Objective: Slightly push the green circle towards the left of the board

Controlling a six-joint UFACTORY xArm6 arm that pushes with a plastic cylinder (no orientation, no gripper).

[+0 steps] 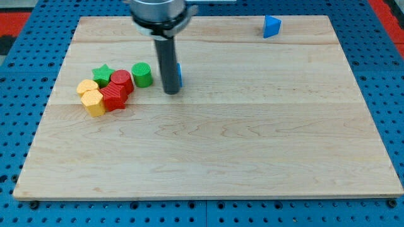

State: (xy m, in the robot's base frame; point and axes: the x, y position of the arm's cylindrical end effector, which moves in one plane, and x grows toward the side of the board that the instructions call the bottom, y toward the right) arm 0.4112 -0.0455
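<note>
The green circle (142,74) stands on the wooden board (252,139) at the view's upper left. My tip (171,92) rests on the board just to the right of the green circle, a small gap apart. A blue block (179,74) is mostly hidden behind the rod. Left of the green circle sit a red circle (121,81), a green star (102,73), a red block (114,98) and two yellow blocks (88,86) (94,103), packed close together.
A blue triangular block (271,26) stands near the board's top edge at the view's right. The board lies on a blue perforated table (19,126).
</note>
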